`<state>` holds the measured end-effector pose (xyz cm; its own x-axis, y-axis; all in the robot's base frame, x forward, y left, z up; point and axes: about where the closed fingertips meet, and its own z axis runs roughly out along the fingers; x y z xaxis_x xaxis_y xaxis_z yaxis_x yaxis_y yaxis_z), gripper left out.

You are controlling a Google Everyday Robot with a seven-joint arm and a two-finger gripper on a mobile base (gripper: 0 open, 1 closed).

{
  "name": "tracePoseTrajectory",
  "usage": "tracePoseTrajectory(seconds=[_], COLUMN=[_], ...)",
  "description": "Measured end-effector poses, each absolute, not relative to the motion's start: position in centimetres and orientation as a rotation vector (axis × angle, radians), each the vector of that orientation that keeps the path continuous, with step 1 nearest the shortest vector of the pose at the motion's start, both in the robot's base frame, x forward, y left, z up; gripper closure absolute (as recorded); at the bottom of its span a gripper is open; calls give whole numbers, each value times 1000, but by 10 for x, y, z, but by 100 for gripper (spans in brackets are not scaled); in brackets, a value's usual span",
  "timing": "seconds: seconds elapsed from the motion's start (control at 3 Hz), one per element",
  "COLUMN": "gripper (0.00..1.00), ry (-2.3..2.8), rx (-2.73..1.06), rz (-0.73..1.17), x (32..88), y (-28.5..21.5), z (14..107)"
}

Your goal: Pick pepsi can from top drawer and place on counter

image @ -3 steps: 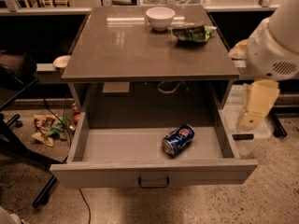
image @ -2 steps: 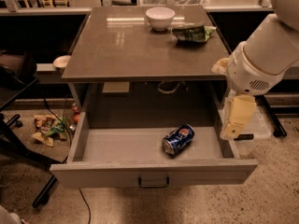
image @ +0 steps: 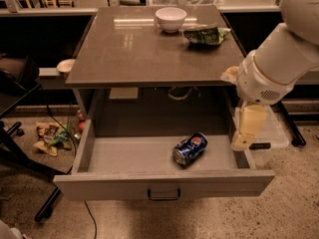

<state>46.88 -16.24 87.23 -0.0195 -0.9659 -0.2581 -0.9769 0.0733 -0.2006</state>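
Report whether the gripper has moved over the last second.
Yes. The gripper has swung left and slightly down, toward the right wall of the top drawer.

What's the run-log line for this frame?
phase: pre-grasp | claw: by right wall of top drawer | pepsi can: on side in drawer, untouched | counter: bowl, green bag

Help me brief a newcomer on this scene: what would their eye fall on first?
The blue can lying on its side in the open drawer, right of middle, stands out first. Next comes the white arm at right, its tool hanging by the drawer's right wall, apart from the can. On the counter above sit a white bowl and a green bag, near the back.
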Motion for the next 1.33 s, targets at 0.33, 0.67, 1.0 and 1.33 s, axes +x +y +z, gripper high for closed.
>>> tracePoseTrajectory(seconds=[0.33, 0.67, 1.0, 1.33], gripper=[0, 0, 0, 0], ry=[1990, 1945, 1895, 1890], rx=[-1965, -1982, -1991, -2012], rz=[128, 207, 307, 309], x=[483, 504, 531, 539], y=[-153, -144, -131, -128], z=[832, 789, 745, 733])
